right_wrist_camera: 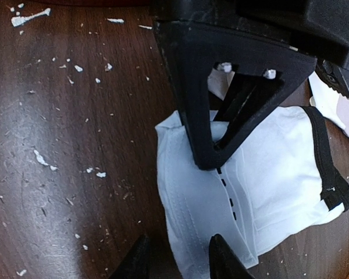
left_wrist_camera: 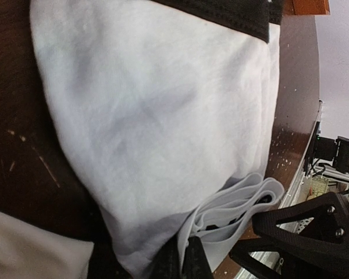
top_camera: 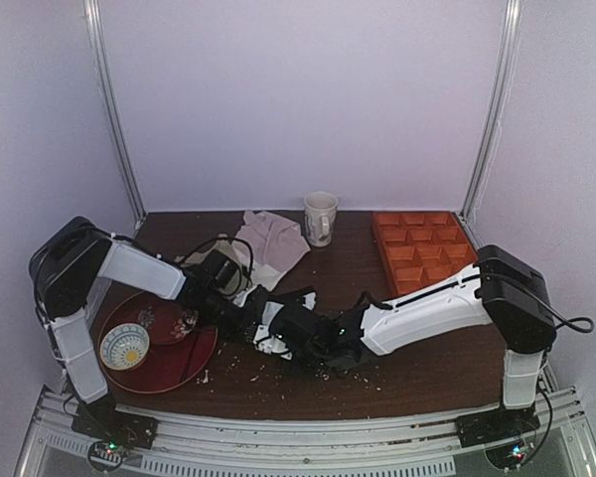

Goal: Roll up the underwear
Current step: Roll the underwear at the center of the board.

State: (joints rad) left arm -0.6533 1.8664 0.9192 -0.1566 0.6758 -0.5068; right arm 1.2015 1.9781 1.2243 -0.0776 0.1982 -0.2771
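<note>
1. Gripping the underwear by a white fold with the left gripper, fingers closed.
2. Straddling its edge with the right gripper, jaws apart.
3. Lying folded on the brown table, between both arms.

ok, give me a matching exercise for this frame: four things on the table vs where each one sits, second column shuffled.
Things:
1. mug
2. orange compartment tray
3. patterned bowl
4. underwear

Places:
a. on the red plate, left side
b. middle, toward the near edge
c. back edge, beside the pinkish cloth
d. back right corner

Pairs: 1-c, 2-d, 3-a, 4-b
</note>
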